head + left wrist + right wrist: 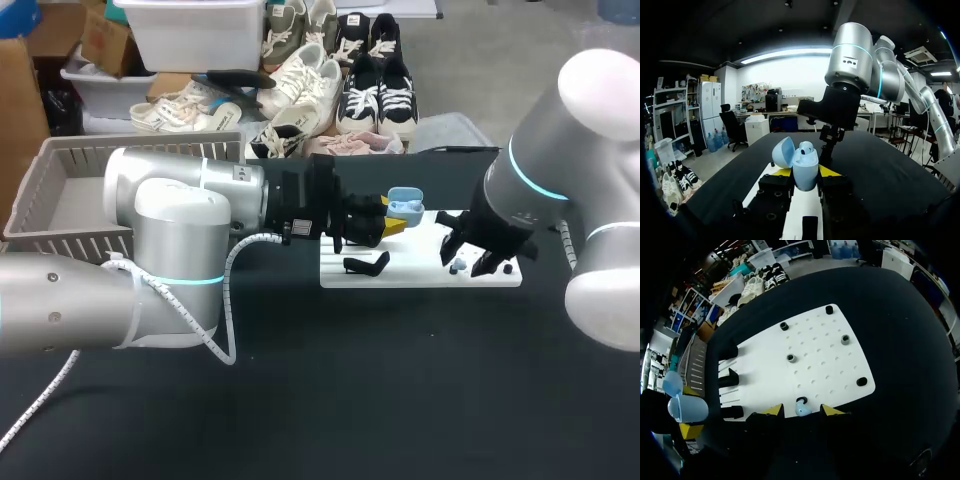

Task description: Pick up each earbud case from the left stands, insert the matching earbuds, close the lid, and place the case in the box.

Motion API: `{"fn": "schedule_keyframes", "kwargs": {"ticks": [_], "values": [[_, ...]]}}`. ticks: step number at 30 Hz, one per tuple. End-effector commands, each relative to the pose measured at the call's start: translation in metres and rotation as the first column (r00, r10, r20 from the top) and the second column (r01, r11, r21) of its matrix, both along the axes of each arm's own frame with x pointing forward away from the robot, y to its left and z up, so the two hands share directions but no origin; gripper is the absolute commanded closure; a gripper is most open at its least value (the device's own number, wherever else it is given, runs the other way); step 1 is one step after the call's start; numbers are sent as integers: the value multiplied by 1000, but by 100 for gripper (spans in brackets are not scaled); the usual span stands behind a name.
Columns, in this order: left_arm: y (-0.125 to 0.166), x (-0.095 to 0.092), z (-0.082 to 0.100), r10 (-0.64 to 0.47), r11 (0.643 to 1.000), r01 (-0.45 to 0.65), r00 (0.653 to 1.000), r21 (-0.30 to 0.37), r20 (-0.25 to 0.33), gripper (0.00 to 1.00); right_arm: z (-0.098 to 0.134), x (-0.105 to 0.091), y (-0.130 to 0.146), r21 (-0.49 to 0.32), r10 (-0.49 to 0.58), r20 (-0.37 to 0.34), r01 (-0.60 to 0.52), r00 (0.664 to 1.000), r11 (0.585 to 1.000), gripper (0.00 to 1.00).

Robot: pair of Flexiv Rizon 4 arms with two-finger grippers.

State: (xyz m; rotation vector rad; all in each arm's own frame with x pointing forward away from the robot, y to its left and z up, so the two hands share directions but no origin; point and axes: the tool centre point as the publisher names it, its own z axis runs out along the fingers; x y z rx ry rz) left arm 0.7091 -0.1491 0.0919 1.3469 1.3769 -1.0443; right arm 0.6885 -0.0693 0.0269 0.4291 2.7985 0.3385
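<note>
Tools number two. Left tool (805, 171), at the centre of the head view, pinches one open light blue earbud case (805, 172) upright between its yellow tips, lid tipped back, one seated earbud (808, 147) inside. Right tool (802, 411), right of centre, is spread above the white pegboard (815, 365) on the black surface (400, 380). One loose light blue earbud (802, 409) lies on the board between its fingers, touching neither. Three black stands (729, 379) line the board's edge nearest the case. Four black pegs (861, 381) and two grey pegs (845, 339) stand on it. One grey slatted basket (60, 190) sits upper left
</note>
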Motion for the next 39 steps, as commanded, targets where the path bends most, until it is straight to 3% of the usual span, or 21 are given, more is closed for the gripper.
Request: {"fn": "schedule_keyframes", "kwargs": {"ticks": [1,39], "values": [[0,-2,0,5,1000,-5,1000,-1,2,100,-2,-3,-1,-3,0,6,0,1000,1000,56],[0,-2,0,5,1000,-5,1000,-1,2,100,-8,3,0,3,15,-11,-15,1000,1000,70]]}}
